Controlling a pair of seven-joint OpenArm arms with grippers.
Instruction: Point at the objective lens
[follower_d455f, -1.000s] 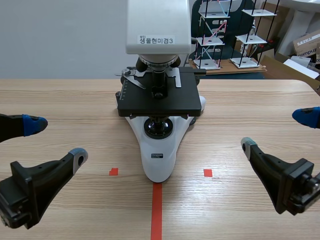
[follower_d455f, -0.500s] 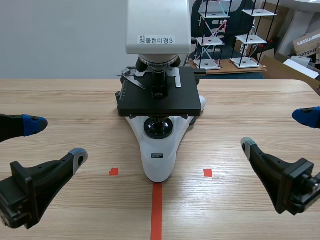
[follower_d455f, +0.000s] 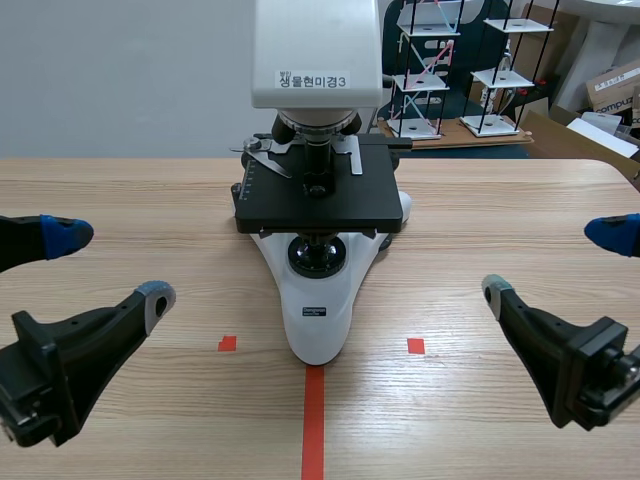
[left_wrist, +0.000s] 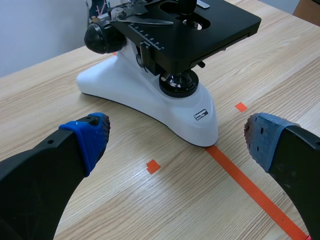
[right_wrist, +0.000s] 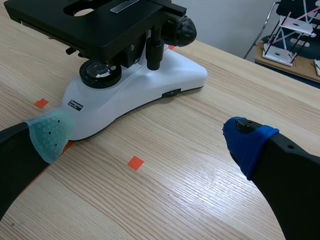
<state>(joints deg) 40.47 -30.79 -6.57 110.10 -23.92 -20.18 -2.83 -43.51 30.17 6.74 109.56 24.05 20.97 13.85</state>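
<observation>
A white microscope (follower_d455f: 318, 300) with a black stage (follower_d455f: 320, 195) stands at the table's middle. Its black objective lens (follower_d455f: 318, 165) hangs under the white head, just above the stage. My left gripper (follower_d455f: 110, 267) is open, low at the left and well short of the microscope. My right gripper (follower_d455f: 552, 262) is open at the right, equally far off. In the left wrist view the open left gripper (left_wrist: 177, 137) frames the microscope base (left_wrist: 150, 95), and the objective lens tip (left_wrist: 187, 5) shows over the stage. The right wrist view has the right gripper (right_wrist: 147, 135) open before the base (right_wrist: 150, 85).
The round light port (follower_d455f: 318, 257) sits on the base under the stage. A focus knob (right_wrist: 182, 30) sticks out at the side. Wire model racks (follower_d455f: 470, 70) and cardboard boxes (follower_d455f: 612, 90) stand beyond the table's far edge.
My left gripper has shifted slightly, moving a little upward. The right arm and the microscope have not moved.
</observation>
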